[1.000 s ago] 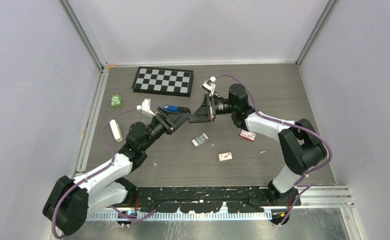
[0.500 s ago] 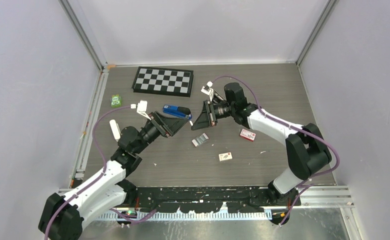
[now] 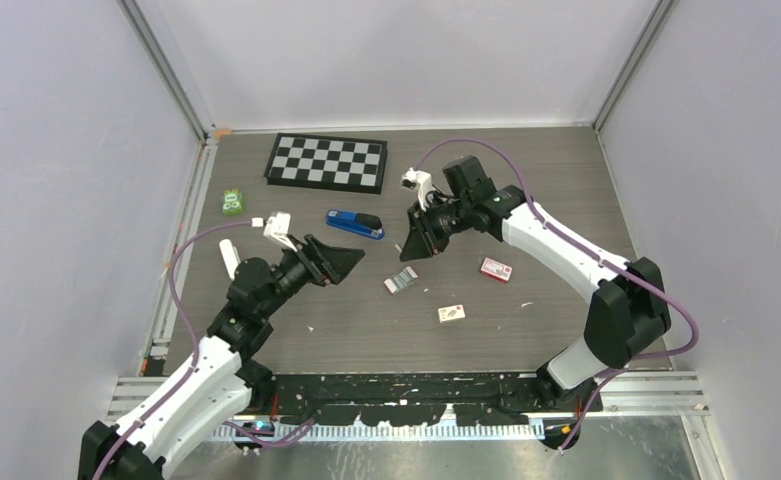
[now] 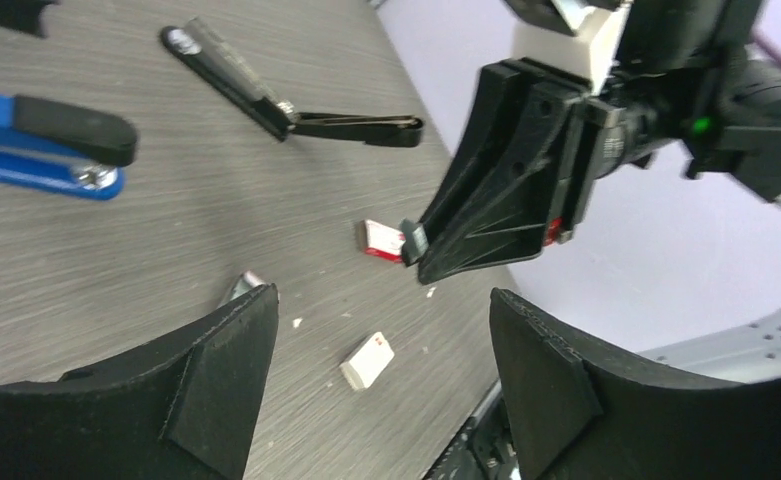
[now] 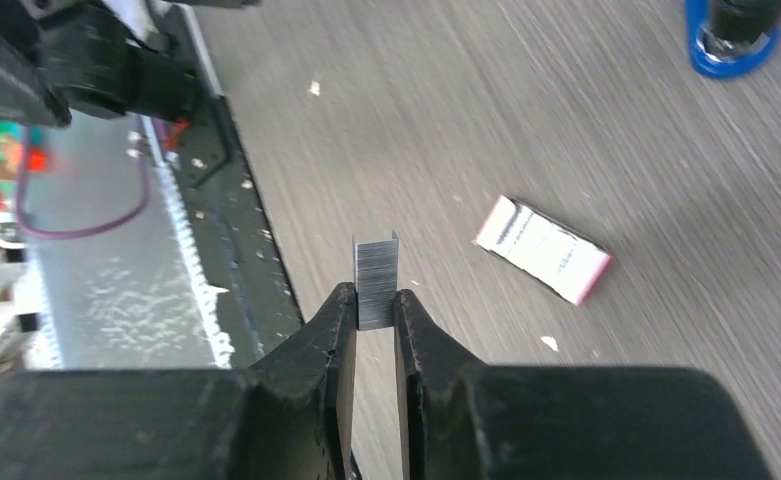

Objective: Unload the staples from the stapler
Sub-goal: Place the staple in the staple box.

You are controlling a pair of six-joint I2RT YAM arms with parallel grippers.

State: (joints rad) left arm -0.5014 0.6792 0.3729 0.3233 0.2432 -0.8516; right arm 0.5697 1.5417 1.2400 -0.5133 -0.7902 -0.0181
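Stapler [image 3: 354, 224] on woodgrain table [image 3: 566, 190], lilac walls [image 3: 396, 60]

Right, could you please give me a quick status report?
Left jaws open, empty. Right jaws shut on staple strip. Stapler on table, nothing blocking.

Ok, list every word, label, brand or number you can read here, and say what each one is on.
No text here is readable.
Red-and-white box: has print, too small to read.
White box: any print is too small to tell.
Green packet: pale markings, blurred.
Blue stapler: no brand visible.
Staple strip: no marking.
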